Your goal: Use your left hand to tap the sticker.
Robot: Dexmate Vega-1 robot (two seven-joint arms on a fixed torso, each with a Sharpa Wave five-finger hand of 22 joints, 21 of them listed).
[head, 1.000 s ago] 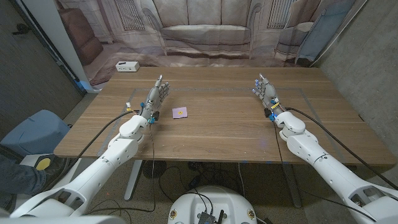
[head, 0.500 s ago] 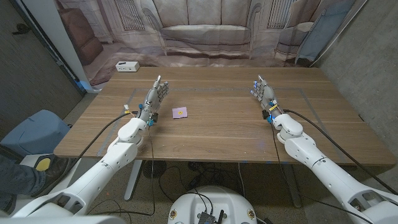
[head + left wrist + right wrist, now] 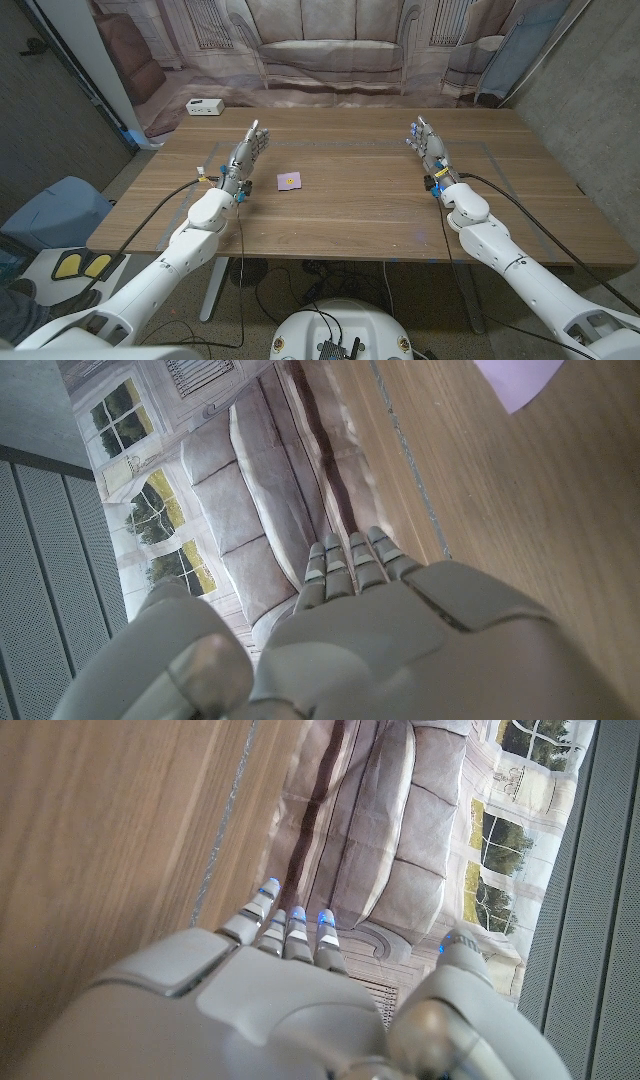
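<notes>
- Your left hand [image 3: 245, 155]: fingers straight and close together, holding nothing, held on edge above the table [image 3: 360, 215].
- Sticker [image 3: 290, 181]: flat, just right of that hand, apart.
- Your right hand [image 3: 428, 146]: fingers extended together, empty.

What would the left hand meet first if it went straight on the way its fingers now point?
Probably nothing on the table: the left hand points toward the far edge, and the sticker lies off to its side. Beyond looks like the sofa backdrop, though depth is unclear.
</notes>
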